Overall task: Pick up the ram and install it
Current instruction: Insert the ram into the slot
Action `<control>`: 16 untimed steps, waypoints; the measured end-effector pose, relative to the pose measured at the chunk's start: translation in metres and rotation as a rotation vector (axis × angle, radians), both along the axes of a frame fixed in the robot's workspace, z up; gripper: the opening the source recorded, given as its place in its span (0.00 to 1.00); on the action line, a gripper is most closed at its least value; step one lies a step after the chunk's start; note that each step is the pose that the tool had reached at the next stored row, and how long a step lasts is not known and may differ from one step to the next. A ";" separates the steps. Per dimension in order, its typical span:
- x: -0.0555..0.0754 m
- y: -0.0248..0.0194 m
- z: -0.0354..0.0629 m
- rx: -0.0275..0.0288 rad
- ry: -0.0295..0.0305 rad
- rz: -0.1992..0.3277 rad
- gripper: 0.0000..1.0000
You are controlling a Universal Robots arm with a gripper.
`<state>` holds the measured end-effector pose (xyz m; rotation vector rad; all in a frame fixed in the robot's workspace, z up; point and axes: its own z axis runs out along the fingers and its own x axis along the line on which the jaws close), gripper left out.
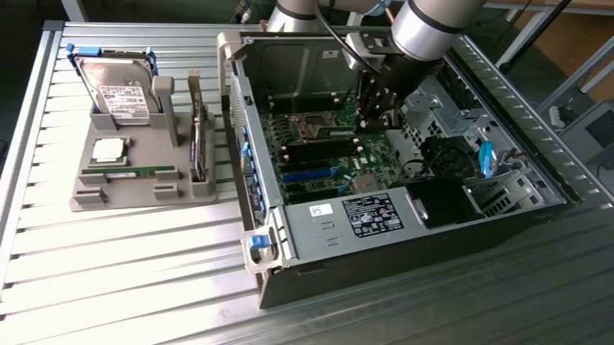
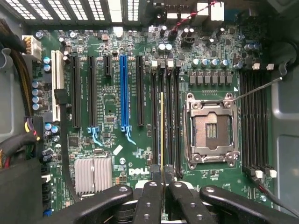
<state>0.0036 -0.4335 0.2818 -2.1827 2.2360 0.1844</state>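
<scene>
One ram stick, edge-on, gripped by the closed fingers, hangs over the black memory slots of a motherboard marked "DELL".

A: What can't you make out?
B: The ram shows edge-on in the wrist view, just a thin line; its label and chips are hidden.
A: And the end effector?
B: Cut off at six o'clock. In the exterior view its fingertips are in sight.

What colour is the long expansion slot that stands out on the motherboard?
Blue, among black slots; clearest in the wrist view.
</scene>
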 end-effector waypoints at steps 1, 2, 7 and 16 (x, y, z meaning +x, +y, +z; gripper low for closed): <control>-0.002 0.0000 -0.0011 -0.0001 0.0000 0.000 0.11; -0.003 0.0000 -0.0025 -0.0002 0.0000 0.000 0.11; -0.008 0.0000 -0.0075 -0.0008 0.0000 0.000 0.11; -0.013 0.0000 -0.0144 -0.0036 0.0000 0.000 0.11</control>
